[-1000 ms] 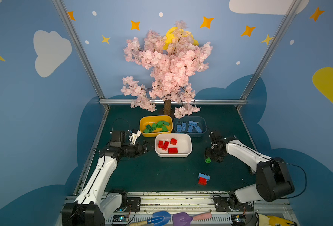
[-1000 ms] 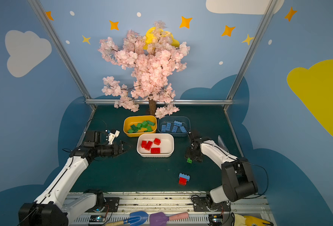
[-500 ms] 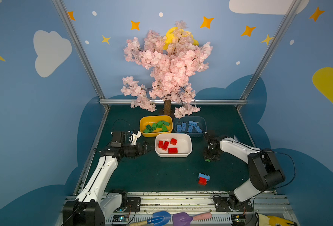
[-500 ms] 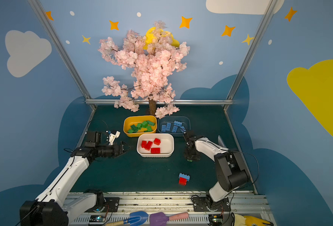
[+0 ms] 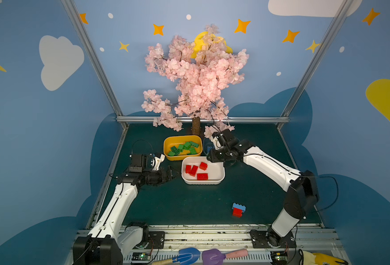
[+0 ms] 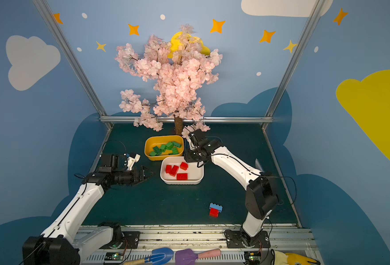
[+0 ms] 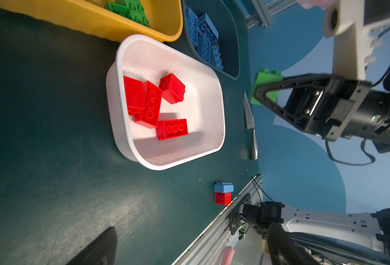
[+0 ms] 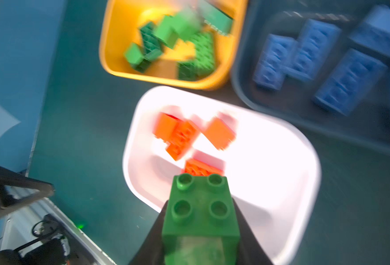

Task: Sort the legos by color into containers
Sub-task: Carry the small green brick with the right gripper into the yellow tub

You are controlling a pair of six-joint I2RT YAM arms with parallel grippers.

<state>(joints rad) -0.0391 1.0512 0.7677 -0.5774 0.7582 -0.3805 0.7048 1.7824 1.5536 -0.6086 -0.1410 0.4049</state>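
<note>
Squeezing a small green four-bump lego (image 8: 200, 206) in the right pincer (image 7: 261, 91) above the edge of the white tub (image 5: 203, 182); holding nothing in the wide-open left pincer (image 5: 171, 173) nearby

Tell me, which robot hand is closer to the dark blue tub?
Right. The right gripper, clamping a green brick, hangs raised by the dark blue tub, at its near edge. The left gripper sits open across the white tub, farther away.

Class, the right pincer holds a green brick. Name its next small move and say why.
Probably swing it across to above the yellow tub: the right pincer grips a green brick near the white tub of red bricks, while greens lie in the yellow one.
</note>
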